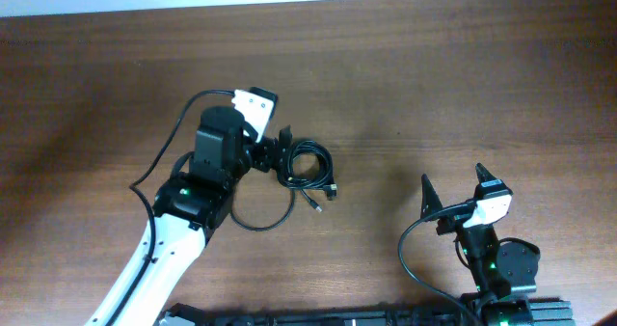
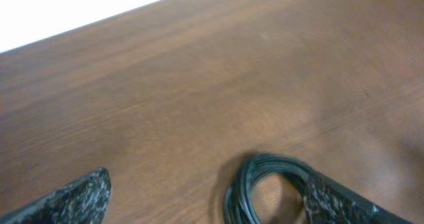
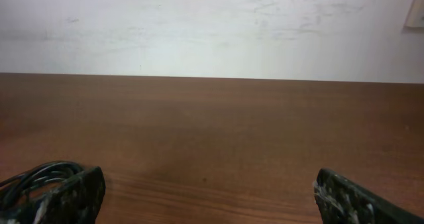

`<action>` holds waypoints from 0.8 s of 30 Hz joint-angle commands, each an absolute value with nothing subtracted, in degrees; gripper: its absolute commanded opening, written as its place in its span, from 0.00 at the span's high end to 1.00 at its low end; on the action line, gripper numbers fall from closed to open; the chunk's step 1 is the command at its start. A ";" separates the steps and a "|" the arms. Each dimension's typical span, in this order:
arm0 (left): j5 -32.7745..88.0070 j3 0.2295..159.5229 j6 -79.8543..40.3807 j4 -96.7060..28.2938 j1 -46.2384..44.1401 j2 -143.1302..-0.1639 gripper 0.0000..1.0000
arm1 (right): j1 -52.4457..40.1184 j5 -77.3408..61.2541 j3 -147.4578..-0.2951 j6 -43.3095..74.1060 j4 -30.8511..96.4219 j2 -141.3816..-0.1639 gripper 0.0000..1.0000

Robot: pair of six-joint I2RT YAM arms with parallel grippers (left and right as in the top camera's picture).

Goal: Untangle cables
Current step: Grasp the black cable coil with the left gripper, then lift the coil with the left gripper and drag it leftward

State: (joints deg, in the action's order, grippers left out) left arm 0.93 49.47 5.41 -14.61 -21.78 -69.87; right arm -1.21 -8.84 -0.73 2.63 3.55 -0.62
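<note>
Left tool spread wide, and the cables sit coiled right at its mouth on the surface, loose tails trailing back beneath it. Right tool, spread too, hangs well apart: left is clearly nearer.

Overhead looks straight down on the table; the low, close left wrist view shares the cables.
</note>
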 commanded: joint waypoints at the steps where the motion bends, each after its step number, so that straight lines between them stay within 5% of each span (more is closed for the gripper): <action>1: 8.14 50.52 14.57 -14.66 -21.34 -71.11 0.21 | -1.54 -8.32 -0.32 2.63 3.73 -0.21 0.01; 7: 7.99 50.52 14.70 -8.91 -21.32 -83.13 0.34 | -1.54 -8.32 -0.32 2.63 3.70 -0.21 0.01; 14: 13.76 50.52 15.70 -7.97 -21.37 -95.35 0.31 | -1.54 -8.32 -0.32 2.63 3.73 -0.21 0.01; 18: 15.09 50.52 16.82 -7.86 -21.37 -98.45 0.60 | -1.54 -8.32 -0.32 2.63 3.73 -0.21 0.01; 24: 15.25 50.52 16.80 -6.59 -21.37 -101.08 0.54 | -1.54 -8.32 -0.32 2.63 3.73 -0.21 0.01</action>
State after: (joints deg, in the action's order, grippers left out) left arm 13.96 49.60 16.12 -7.33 -21.67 -99.61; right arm -1.21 -8.82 -0.73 2.63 3.57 -0.62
